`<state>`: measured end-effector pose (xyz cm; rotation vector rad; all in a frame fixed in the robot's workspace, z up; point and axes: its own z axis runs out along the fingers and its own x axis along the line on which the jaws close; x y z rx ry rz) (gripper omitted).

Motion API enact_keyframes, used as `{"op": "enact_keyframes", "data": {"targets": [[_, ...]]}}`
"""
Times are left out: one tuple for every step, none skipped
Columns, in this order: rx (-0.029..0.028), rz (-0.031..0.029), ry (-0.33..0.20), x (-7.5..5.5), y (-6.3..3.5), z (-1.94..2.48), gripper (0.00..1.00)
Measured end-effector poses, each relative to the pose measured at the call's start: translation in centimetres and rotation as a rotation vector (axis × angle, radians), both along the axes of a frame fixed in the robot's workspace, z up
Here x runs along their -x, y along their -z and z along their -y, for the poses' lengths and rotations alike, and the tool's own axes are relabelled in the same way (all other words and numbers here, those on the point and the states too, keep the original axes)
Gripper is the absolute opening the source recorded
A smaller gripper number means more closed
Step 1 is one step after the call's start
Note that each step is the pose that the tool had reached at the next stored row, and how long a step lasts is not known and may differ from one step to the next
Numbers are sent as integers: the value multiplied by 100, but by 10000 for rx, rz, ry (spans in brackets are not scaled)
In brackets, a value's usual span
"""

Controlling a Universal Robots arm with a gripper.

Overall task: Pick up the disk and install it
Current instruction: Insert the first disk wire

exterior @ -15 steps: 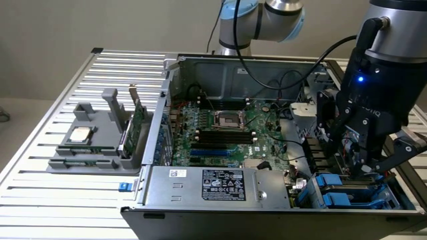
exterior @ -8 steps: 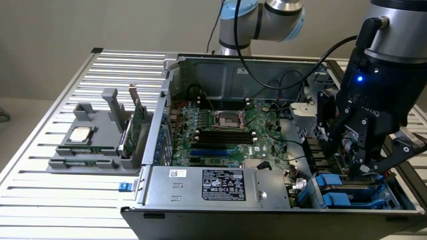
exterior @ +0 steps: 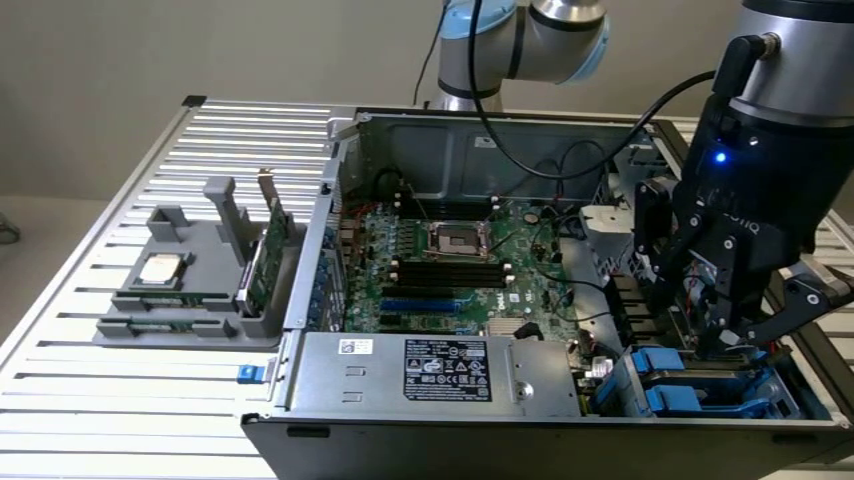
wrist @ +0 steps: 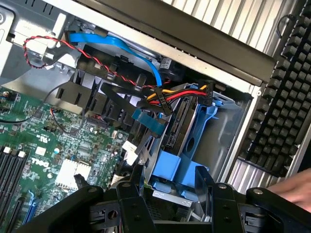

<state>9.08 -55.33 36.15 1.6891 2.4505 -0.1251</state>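
The disk (wrist: 176, 122) lies in the drive bay at the case's corner, in its blue carrier (wrist: 200, 127); only its dark edge shows. In the exterior view the blue carrier (exterior: 683, 392) sits low at the view's right. My gripper (exterior: 731, 342) hovers above that bay. In the wrist view the gripper (wrist: 170, 178) is open, with one finger on each side of the carrier's near end. The pads do not touch it. A red, yellow and black cable plug (wrist: 203, 93) sits at the disk's far end.
The open computer case (exterior: 400, 130) holds a motherboard (exterior: 447, 270) and a power supply (exterior: 441, 370). A grey fixture (exterior: 187, 290) at the exterior view's left carries a processor chip and a green card. A keyboard (wrist: 286, 92) and a person's hand (wrist: 294, 187) lie beyond the case wall.
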Motion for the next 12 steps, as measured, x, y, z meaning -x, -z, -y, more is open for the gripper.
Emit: {"op": "enact_keyframes", "data": {"targets": [[-1,-2,0,0,0,0,55],[-1,-5,0,0,0,0,55],[-4,-6,0,0,1,1,55],[-32,0,2,-1,1,1,55],[-104,2,10,-7,2,1,55],[-190,3,22,-14,2,1,55],[-275,4,35,-21,1,1,55],[-368,6,42,-35,1,0,55],[-459,8,51,-50,1,1,55],[-553,10,62,-68,1,0,55],[-625,11,70,-88,1,0,55],[-693,12,76,-112,1,1,55]]}}
